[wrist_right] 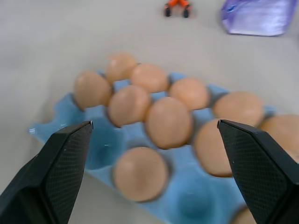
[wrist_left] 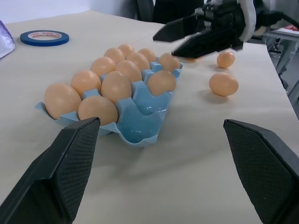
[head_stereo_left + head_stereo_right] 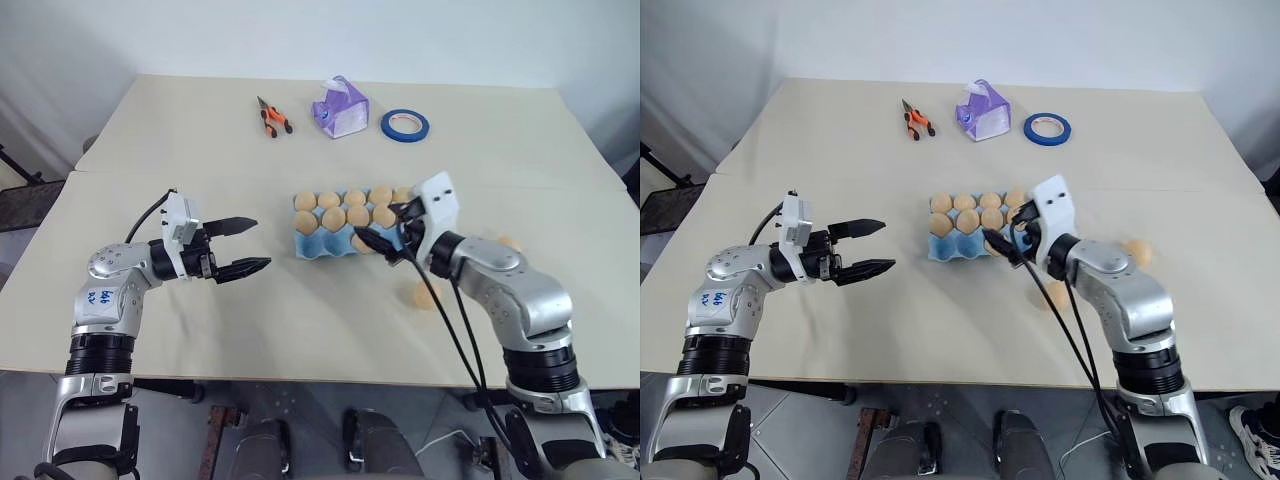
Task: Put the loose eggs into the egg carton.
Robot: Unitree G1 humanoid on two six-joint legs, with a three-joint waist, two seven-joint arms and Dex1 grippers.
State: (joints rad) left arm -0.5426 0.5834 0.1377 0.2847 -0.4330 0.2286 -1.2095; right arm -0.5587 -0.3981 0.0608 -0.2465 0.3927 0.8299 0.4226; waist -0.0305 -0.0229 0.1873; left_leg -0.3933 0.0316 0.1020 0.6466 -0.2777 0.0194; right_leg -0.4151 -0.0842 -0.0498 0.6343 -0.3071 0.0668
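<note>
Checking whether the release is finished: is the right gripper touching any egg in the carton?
Apart. In the left wrist view, the right gripper hangs open over the egg carton, a gap showing above the eggs.

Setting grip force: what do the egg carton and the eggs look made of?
The egg carton: likely thin moulded plastic; its blue cups look smooth and glossy. The eggs: smooth, even tan, with soft highlights; real shell or plastic, the look cannot settle.

Bare table (image 3: 300,320) lies open left of and nearer than the egg carton (image 3: 315,247); its right end is crowded by the right gripper (image 3: 385,235); two loose eggs (image 2: 223,84) sit on the right.
</note>
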